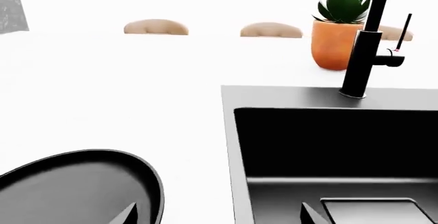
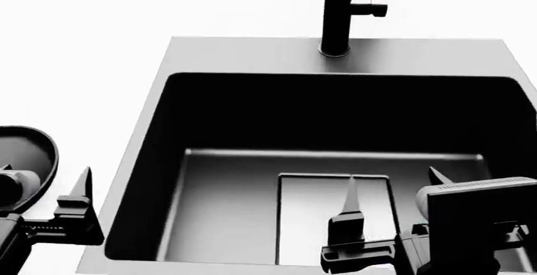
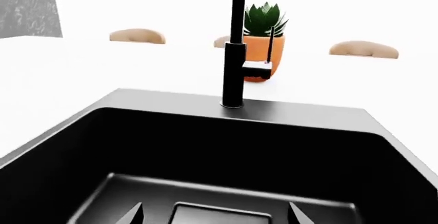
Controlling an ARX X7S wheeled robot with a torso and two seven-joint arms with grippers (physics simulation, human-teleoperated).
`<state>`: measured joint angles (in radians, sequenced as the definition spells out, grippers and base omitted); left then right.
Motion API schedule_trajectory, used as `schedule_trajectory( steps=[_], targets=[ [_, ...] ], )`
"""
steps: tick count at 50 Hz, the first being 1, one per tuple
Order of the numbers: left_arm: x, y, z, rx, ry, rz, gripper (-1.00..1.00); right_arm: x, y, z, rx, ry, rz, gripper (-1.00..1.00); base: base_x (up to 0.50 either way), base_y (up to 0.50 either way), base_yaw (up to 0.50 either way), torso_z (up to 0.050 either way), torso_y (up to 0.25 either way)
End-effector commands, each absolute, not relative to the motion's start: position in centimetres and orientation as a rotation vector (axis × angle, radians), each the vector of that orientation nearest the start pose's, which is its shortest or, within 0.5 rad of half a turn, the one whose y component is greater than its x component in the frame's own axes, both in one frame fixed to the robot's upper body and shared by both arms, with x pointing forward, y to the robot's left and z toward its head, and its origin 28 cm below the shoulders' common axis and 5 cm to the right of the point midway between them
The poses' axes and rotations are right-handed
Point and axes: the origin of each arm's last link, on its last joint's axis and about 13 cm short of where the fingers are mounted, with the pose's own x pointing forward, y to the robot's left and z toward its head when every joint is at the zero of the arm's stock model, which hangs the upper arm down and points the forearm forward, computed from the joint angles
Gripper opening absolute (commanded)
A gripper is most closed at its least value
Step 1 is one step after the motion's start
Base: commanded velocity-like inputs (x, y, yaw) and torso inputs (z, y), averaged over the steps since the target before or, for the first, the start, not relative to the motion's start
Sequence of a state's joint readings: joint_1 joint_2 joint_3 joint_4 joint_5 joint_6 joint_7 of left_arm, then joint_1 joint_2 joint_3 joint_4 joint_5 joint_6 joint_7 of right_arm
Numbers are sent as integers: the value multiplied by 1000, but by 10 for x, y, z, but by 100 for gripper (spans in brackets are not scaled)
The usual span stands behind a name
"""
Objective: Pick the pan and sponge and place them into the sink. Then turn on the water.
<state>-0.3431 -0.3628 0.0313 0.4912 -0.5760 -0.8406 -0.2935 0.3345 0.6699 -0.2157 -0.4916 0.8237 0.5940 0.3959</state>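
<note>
my left gripper point(image 2: 42, 209) hangs over the white counter point(image 1: 102, 90) at the sink's left edge, jaws spread wide with nothing between them. just under it sits the pan point(image 1: 82, 185), a shallow round black dish with a smooth, low, glossy rim, resting on the counter beside the sink point(image 2: 243, 51) and not inside it; its handle is out of my sight. my right gripper point(image 2: 390, 193) hovers above the basin, thin pointed black fingers parted and empty, above the square drain plate point(image 2: 334, 215). the sink is a deep rectangular box of matte dark grey metal with a wide flat rim. on the back rim stands the tall black cylindrical faucet point(image 3: 234, 55), its slim lever point(image 3: 270, 44) sticking up at the side, no stream that i can make out. behind it sits an orange pot point(image 1: 337, 43) holding a spiky green plant. the sponge isn't visible from any of my cameras.
</note>
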Motion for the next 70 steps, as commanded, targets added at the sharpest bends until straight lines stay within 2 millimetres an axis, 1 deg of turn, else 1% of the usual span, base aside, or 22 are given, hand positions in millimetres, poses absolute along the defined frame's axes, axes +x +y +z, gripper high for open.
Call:
schedule_trajectory(
  steps=[1, 28, 34, 36, 37, 39, 42, 43, 44, 45, 46, 48, 49, 51, 54, 56, 58, 60, 62, 63, 68, 70],
  targets=[
    [244, 240, 144, -28, 70, -30, 100, 230, -150, 153, -62, 24, 119, 100, -231, 500, 0, 0, 0],
    [242, 240, 142, -17, 80, -44, 100, 229, -151, 152, -64, 20, 105, 100, -181, 485, 0, 0, 0],
    [240, 238, 141, -16, 79, -55, 100, 230, -152, 150, -59, 27, 95, 100, 0, 23, 0, 0, 0],
    [240, 233, 143, -75, 78, -70, 100, 230, -152, 151, -58, 28, 93, 100, 0, 0, 0, 0, 0],
    [240, 230, 141, -3, 87, -80, 100, 230, -152, 151, -59, 28, 93, 100, 0, 0, 0, 0, 0],
    [241, 231, 140, -24, 131, -66, 100, 229, -153, 151, -59, 31, 90, 100, 0, 0, 0, 0, 0],
    [239, 233, 152, 43, 166, -49, 100, 229, -155, 150, -54, 32, 78, 100, 0, 0, 0, 0, 0],
    [237, 233, 156, 40, 196, -122, 100, 228, -155, 150, -52, 36, 82, 100, 0, 0, 0, 0, 0],
    [233, 234, 160, 93, 194, -150, 100, 228, -154, 150, -54, 37, 85, 100, 0, 0, 0, 0, 0],
    [231, 237, 162, 57, 214, -139, 100, 228, -154, 151, -54, 36, 84, 100, 0, 0, 0, 0, 0],
    [231, 238, 164, 138, 214, -141, 100, 227, -154, 152, -52, 31, 82, 100, 0, 0, 0, 0, 0],
    [224, 242, 175, 66, 277, -182, 100, 226, -156, 152, -49, 29, 78, 100, 0, 0, 0, 0, 0],
    [222, 244, 180, 140, 290, -202, 100, 226, -156, 151, -49, 29, 78, 100, 0, 0, 0, 0, 0],
    [225, 245, 190, 80, 312, -220, 100, 227, -156, 151, -47, 31, 76, 100, 0, 0, 0, 0, 0],
    [228, 254, 197, 137, 367, -213, 100, 225, -157, 151, -47, 32, 76, 100, 0, 0, 0, 0, 0],
    [224, 262, 201, 173, 383, -208, 100, 225, -158, 150, -46, 34, 69, 100, 0, 0, 0, 0, 0],
    [224, 257, 204, 172, 406, -236, 100, 226, -157, 150, -43, 38, 69, 100, 0, 0, 0, 0, 0],
    [221, 259, 205, 242, 418, -265, 100, 227, -156, 149, -43, 42, 74, 100, 0, 0, 0, 0, 0],
    [232, 260, 205, 130, 473, -245, 100, 227, -155, 148, -44, 47, 79, 100, 0, 0, 0, 0, 0],
    [233, 264, 203, 185, 499, -247, 100, 227, -155, 148, -42, 47, 78, 100, 0, 0, 0, 0, 0],
    [248, 257, 205, 218, 541, -229, 100, 229, -155, 144, -44, 55, 77, 100, 0, 0, 0, 0, 0],
    [247, 257, 205, 209, 569, -267, 100, 229, -155, 143, -42, 60, 78, 100, 0, 0, 0, 0, 0]
  ],
)
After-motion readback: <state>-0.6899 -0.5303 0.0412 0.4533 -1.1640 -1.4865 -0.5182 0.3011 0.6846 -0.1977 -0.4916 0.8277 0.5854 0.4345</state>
